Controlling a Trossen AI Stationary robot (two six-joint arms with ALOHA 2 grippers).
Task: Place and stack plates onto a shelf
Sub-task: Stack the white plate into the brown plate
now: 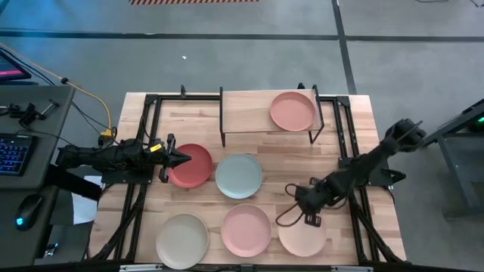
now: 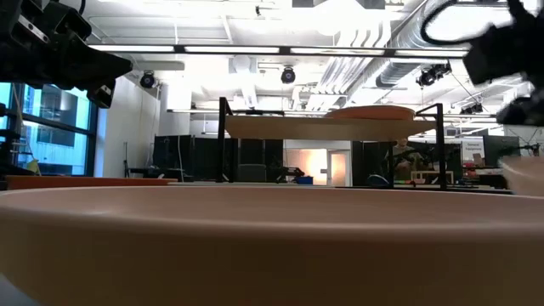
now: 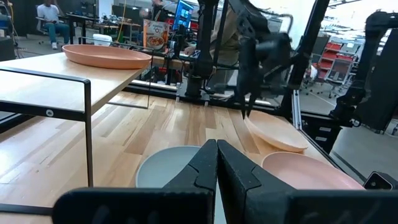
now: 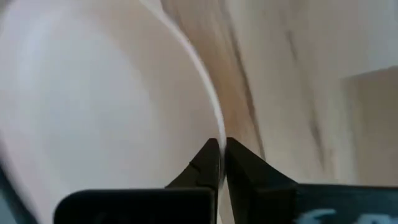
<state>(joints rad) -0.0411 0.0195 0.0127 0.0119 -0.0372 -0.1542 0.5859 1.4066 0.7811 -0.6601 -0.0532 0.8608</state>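
Observation:
The shelf (image 1: 249, 113) stands at the table's far side with the terracotta-tan plate (image 1: 293, 111) on its right half. The red plate (image 1: 195, 168), blue-grey plate (image 1: 239, 175), cream plate (image 1: 182, 240) and pink plate (image 1: 246, 230) lie flat on the table. My left gripper (image 1: 184, 159) is shut over the red plate's left edge; the left wrist view (image 3: 216, 152) shows nothing between its fingers. My right gripper (image 1: 308, 217) is shut on the pale peach plate (image 1: 304, 236) at the near right. My right gripper (image 4: 221, 146) pinches the pale peach plate's rim (image 4: 214, 118) between its two fingers, at the plate's far edge. The fingers come from above, slanting down. In the left wrist view the plate (image 3: 273, 134) sits tilted, held edge raised.
Black arm frames run along the table's left and right sides. The shelf's left half (image 1: 242, 109) is bare wood. In the low view a plate rim (image 2: 255, 229) fills the foreground. A desk with a keyboard (image 1: 11, 151) stands left of the table.

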